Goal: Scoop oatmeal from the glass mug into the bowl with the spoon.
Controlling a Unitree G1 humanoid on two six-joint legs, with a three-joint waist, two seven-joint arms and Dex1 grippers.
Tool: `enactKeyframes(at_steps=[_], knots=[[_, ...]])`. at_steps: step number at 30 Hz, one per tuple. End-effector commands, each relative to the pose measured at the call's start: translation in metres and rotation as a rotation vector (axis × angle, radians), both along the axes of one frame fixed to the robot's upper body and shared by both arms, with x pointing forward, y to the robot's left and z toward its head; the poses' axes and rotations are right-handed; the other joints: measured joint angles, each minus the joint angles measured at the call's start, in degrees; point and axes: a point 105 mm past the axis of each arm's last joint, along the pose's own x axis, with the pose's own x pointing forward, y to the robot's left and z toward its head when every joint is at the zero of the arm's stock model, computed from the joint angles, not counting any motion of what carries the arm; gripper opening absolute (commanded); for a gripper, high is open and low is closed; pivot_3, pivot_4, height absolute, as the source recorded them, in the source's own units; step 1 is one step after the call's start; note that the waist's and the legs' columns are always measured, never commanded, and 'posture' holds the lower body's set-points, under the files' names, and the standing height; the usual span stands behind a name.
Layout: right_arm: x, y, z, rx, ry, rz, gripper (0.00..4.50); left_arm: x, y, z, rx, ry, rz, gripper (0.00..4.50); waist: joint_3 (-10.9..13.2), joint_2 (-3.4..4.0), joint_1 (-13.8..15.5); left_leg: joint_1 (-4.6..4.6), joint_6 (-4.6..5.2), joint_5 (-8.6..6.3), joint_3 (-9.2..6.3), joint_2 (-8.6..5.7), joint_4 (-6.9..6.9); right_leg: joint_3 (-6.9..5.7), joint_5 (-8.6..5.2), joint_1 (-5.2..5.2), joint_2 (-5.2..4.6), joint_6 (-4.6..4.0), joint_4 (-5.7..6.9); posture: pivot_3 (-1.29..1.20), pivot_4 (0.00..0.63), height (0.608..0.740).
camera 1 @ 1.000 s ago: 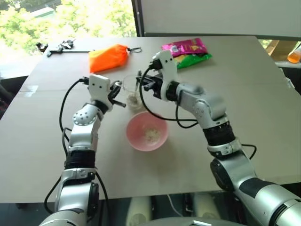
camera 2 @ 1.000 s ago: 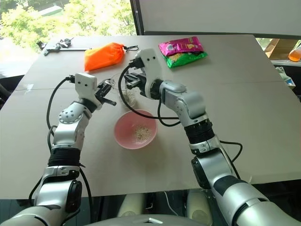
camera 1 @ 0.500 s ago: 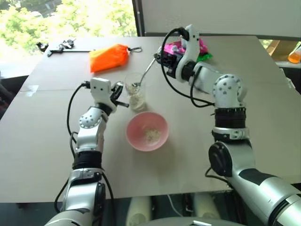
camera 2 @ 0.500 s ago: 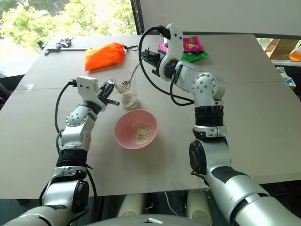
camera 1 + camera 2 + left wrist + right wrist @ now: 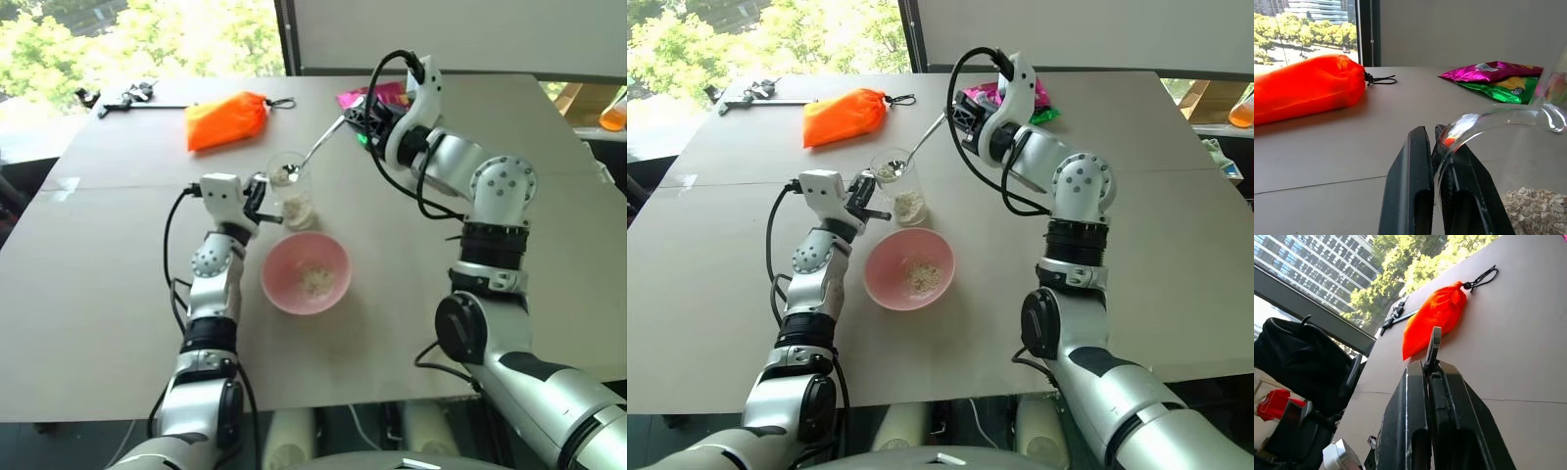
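Left fingers clamped, right fingers clamped, arm raised

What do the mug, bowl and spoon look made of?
Glass mug: clear, colourless glass; the oatmeal shows through its wall. Bowl: matte pink, probably plastic, no sharp glints. Spoon: slim, shiny silver, apparently polished metal.

Clear glass mug, shiny metal spoon, probably plastic bowl
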Motion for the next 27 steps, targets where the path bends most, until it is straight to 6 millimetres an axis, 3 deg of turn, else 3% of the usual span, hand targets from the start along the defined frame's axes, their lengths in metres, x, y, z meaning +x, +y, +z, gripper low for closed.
enactKeyframes(at_steps=[1, 27], knots=[[-0.005, -0.011, 0.019, 0.032, -0.073, -0.016, 0.0, 0.001, -0.001, 0.01, -0.045, -0.053, 0.004, 0.07, 0.0, 0.0, -0.01, 0.0, 0.0, 0.0, 0.0, 0.0, 0.0, 0.0, 0.0, 0.0, 0.0, 0.0, 0.0, 0.0, 0.15, 0.696], [-0.008, -0.013, 0.027, 0.182, -0.016, 0.008, 0.0, 0.002, -0.008, -0.006, -0.069, 0.012, -0.037, 0.07, 0.0, 0.0, -0.07, 0.0, 0.0, 0.0, 0.0, 0.01, -0.01, 0.01, 0.0, 0.0, 0.02, 0.0, 0.0, 0.0, 0.15, 0.696]])
